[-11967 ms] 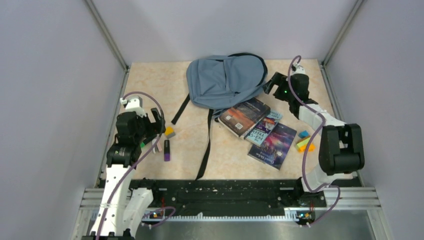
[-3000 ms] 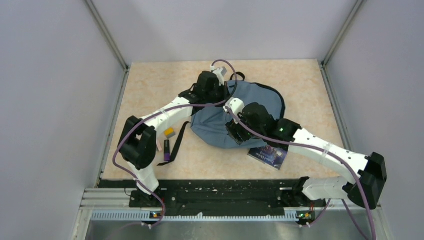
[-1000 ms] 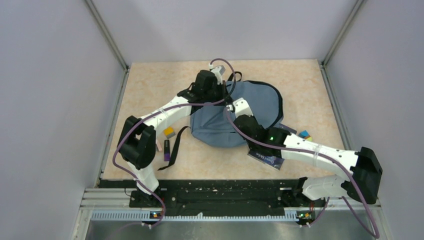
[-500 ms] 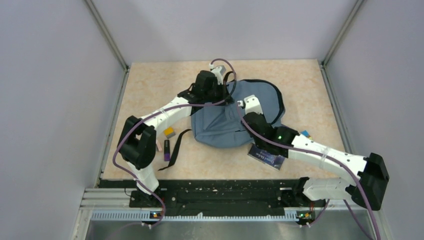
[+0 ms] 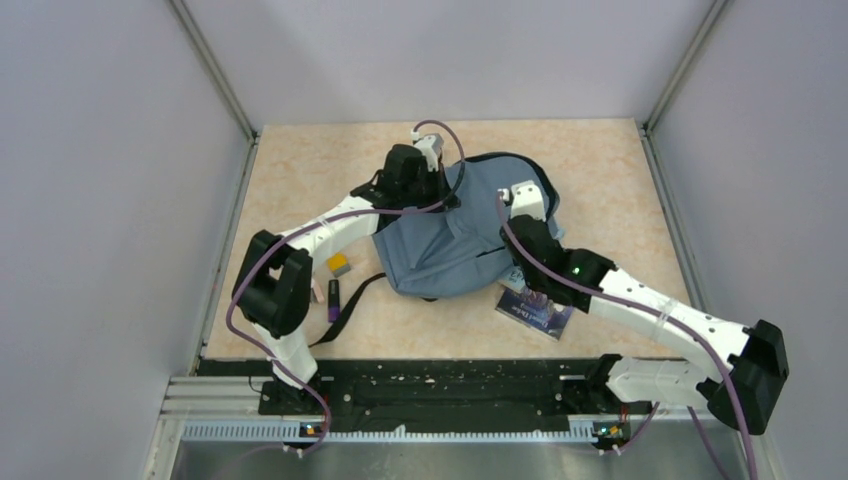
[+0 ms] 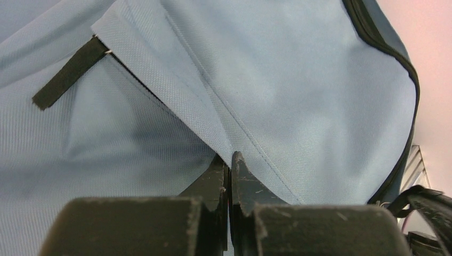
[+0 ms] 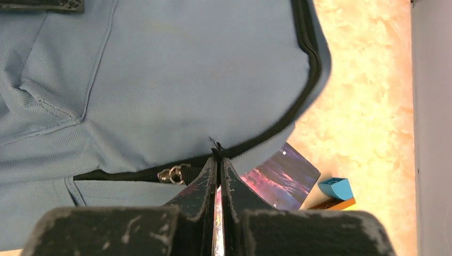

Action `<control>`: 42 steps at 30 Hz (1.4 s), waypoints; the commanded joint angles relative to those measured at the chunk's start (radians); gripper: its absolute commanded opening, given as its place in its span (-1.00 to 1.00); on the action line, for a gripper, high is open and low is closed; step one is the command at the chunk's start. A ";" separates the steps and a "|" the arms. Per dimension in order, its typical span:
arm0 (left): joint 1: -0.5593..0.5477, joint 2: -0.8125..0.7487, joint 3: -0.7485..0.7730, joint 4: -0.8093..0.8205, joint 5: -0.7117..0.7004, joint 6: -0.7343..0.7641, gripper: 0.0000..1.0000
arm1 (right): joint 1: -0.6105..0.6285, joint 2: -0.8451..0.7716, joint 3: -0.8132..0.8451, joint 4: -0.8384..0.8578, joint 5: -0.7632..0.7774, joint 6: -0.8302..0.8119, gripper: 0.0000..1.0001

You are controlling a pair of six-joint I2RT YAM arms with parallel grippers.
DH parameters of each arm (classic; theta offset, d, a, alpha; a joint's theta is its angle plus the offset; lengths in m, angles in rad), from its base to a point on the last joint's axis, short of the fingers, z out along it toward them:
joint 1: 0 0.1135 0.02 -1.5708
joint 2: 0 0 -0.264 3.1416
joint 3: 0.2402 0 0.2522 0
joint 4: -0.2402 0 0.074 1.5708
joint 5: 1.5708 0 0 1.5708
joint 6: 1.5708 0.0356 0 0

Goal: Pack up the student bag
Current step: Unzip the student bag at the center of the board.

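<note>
"So, largest first: where does the student bag (image 5: 450, 235) sit?"

"Mid bench (image 5: 300, 170), toward the far side, lying flat and rumpled. Grey-blue fabric, with a black zipper arching round its right edge. One black strap (image 5: 352, 300) trails off its near-left corner across the bench."

"Arms?"

"From the near-left, the left arm (image 5: 320, 228) reaches to the bag's far-left part. From the near-right, the right arm (image 5: 650, 312) comes in to the bag's right edge."

"State on the left?"

"On the left end effector (image 6: 229, 160) the jaws are pressed together, and a stitched fold of the bag's fabric runs down into the tips. Pinching cloth, nothing else."

"And the right?"

"On the right end effector (image 7: 217, 156) the jaws are closed tight, tips meeting on the black zipper line at the bag's edge. A wisp of black sticks up between them. Grip is on the bag's zipper edge, as far as the wrist view shows."

"Smaller items?"

"One book (image 5: 535, 308) with a dark starry cover, partly tucked under the bag's near-right edge, beneath the right arm. On the bench left of the bag, near the strap: a purple marker (image 5: 333, 300) and a yellow block (image 5: 340, 265). Just right of the book, from the right wrist view, a blue block (image 7: 336, 188). Smallest: a metal zipper pull (image 7: 171, 173) on the zipper line, left of the right tips, not in them."
</note>
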 commanded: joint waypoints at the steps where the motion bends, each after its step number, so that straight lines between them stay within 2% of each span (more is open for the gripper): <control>1: 0.028 -0.055 -0.020 0.039 0.013 0.040 -1.00 | -0.033 -0.057 -0.011 0.012 0.019 -0.010 -1.00; 4: 0.028 -0.047 -0.023 0.052 0.051 0.040 -1.00 | -0.033 -0.066 -0.025 0.052 -0.053 -0.018 -0.97; 7: 0.029 -0.037 -0.025 0.052 0.055 0.040 -1.00 | -0.033 -0.066 -0.031 0.070 -0.096 -0.009 -0.71; 10: 0.028 -0.033 -0.030 0.051 0.046 0.034 -1.00 | -0.033 -0.074 -0.040 0.080 -0.108 0.004 -0.58; 12: 0.029 -0.029 -0.031 0.052 0.040 0.026 -1.00 | -0.033 -0.084 -0.047 0.084 -0.105 0.012 -0.31; 15: 0.028 -0.023 -0.030 0.059 0.045 0.013 -1.00 | -0.033 -0.099 -0.056 0.087 -0.106 0.024 -0.13; 18: 0.028 -0.019 -0.030 0.062 0.048 0.006 -1.00 | -0.060 -0.111 -0.076 0.093 -0.141 0.046 -0.12; 23: 0.028 -0.018 -0.035 0.062 0.049 0.003 -1.00 | -0.150 -0.156 -0.119 0.146 -0.311 0.076 -0.09; 24: 0.029 -0.018 -0.035 0.061 0.049 0.002 -1.00 | -0.149 -0.162 -0.122 0.164 -0.343 0.063 -0.03; 28: 0.028 -0.012 -0.036 0.062 0.055 -0.005 -1.00 | -0.149 -0.172 -0.118 0.220 -0.477 -0.014 0.04; 37: 0.029 -0.009 -0.036 0.062 0.060 -0.017 -1.00 | -0.140 -0.094 -0.043 0.197 -0.565 -0.139 0.01; 42: 0.028 -0.006 -0.033 0.062 0.065 -0.020 -1.00 | -0.112 -0.044 -0.016 0.188 -0.546 -0.173 -0.02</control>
